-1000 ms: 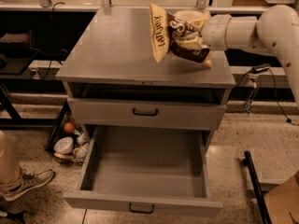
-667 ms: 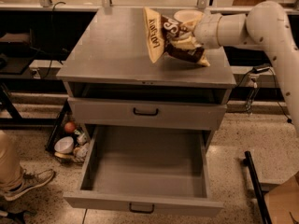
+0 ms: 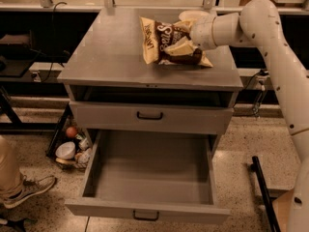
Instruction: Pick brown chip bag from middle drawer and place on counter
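Note:
The brown chip bag point(image 3: 161, 41) lies tilted at the back right of the counter point(image 3: 106, 52), its lower edge touching or just above the surface. My gripper point(image 3: 186, 45) reaches in from the right and is opening at the bag's right side, its fingers partly hidden by the bag's folds. The middle drawer point(image 3: 145, 210) is pulled fully out at the bottom of the cabinet, and its tray is empty.
A cream round bowl point(image 3: 193, 15) sits on the counter behind my gripper. A taller-fronted drawer point(image 3: 149, 116) is closed under the counter. Cups and clutter point(image 3: 71, 148) lie on the floor to the left. A person's shoe point(image 3: 29, 190) is at the lower left. A black bar point(image 3: 263, 192) stands at the right.
My arm has moved left with the bag. The bag has shifted left and tipped down from upright to lying lower over the counter.

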Robot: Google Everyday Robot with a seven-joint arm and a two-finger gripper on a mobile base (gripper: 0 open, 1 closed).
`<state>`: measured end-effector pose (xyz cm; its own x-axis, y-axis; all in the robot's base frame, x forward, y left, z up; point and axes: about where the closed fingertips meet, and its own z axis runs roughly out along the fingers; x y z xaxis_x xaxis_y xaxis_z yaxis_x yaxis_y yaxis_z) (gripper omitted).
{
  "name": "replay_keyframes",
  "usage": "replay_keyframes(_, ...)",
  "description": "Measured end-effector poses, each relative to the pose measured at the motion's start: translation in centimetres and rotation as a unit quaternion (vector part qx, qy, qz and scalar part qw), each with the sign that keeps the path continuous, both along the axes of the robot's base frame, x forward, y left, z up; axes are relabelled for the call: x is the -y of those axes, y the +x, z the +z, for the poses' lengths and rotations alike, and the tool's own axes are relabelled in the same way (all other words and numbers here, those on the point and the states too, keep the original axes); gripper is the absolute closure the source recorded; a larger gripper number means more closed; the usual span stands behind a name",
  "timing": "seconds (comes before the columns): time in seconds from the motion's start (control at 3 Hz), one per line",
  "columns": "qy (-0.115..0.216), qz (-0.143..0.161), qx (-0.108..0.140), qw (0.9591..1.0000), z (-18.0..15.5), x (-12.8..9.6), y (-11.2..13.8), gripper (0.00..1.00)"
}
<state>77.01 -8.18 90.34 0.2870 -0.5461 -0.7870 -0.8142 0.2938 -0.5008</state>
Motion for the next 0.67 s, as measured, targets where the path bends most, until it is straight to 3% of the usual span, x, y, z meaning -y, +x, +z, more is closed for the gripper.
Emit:
replay_keyframes(0.33,0.006,0.002,-0.013,0.9999,-0.5,0.1,0.0,0.0)
replay_keyframes(0.67,0.033,-0.02,-0.011,0.9992,0.6,2.9,-0.4,0.0)
